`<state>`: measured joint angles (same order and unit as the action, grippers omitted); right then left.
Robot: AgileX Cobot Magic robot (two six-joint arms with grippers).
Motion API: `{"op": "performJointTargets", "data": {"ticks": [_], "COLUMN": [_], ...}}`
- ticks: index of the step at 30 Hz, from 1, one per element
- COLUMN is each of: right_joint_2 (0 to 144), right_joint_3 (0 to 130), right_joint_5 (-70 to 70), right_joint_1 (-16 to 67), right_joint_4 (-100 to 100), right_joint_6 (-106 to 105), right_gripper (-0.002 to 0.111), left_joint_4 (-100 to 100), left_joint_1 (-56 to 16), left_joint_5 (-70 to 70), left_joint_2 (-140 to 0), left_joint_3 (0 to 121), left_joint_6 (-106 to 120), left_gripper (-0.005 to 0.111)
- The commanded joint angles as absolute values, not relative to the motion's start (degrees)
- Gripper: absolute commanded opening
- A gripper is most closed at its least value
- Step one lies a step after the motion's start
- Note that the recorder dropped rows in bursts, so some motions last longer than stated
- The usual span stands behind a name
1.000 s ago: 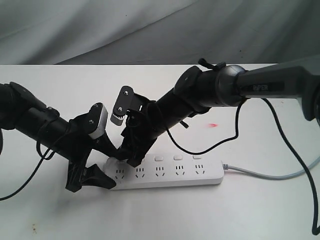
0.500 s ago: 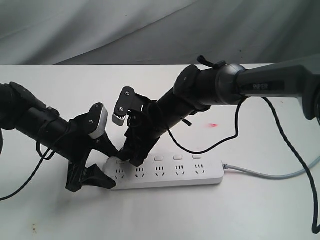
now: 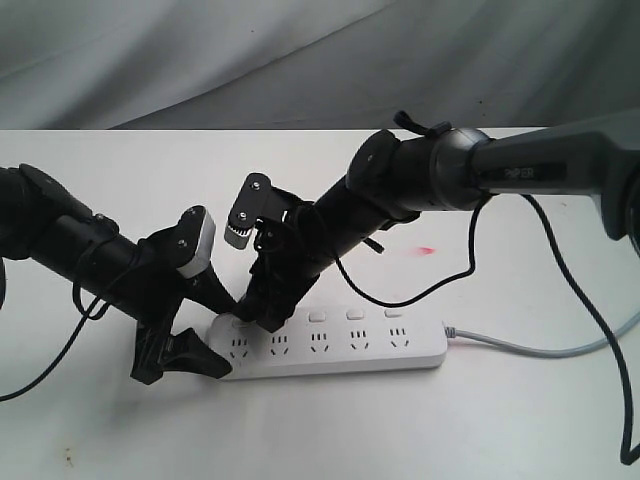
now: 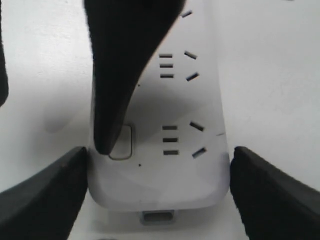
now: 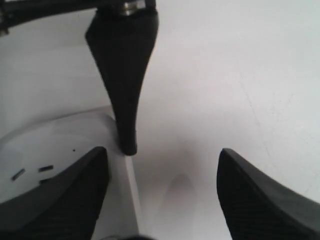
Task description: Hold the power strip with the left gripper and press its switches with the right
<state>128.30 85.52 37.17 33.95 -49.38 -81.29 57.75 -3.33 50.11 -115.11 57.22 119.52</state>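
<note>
The left gripper (image 4: 160, 152) pinches the power strip (image 4: 207, 100) at its end; our left wrist view shows one jaw of the spread right gripper (image 5: 162, 152) on the end switch (image 4: 126, 144).

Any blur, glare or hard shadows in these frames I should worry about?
Exterior view: even diffuse light, soft shadows on the table, a small red spot on it. Left wrist view: power strip slots readable, grey shadow across it, left gripper jaws soft-edged. Right wrist view: table nearly washed out, right gripper jaws blurred at the edges.
</note>
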Motion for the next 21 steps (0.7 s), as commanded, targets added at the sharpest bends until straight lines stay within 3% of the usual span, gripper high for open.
{"op": "performJointTargets", "data": {"ticks": [1, 12, 21], "right_joint_2": [131.52, 131.18, 121.51], "right_joint_3": [84.78, 84.78, 84.78], "right_joint_5": [37.08, 37.46, 38.81], "right_joint_1": [34.92, 34.92, 34.41], "right_joint_4": [-46.48, -48.53, -51.23], "right_joint_6": [-81.20, -80.86, -83.97], "right_gripper": [0.059, 0.059, 0.059], "left_joint_4": [58.53, 58.53, 58.53], "left_joint_1": [-3.62, -3.62, -3.62], "left_joint_5": [50.16, 50.16, 50.16], "left_joint_2": [-115.25, -115.25, -115.25], "left_joint_3": [57.62, 57.62, 57.62], "left_joint_6": [119.92, 119.92, 119.92], "left_gripper": [0.045, 0.045, 0.045]}}
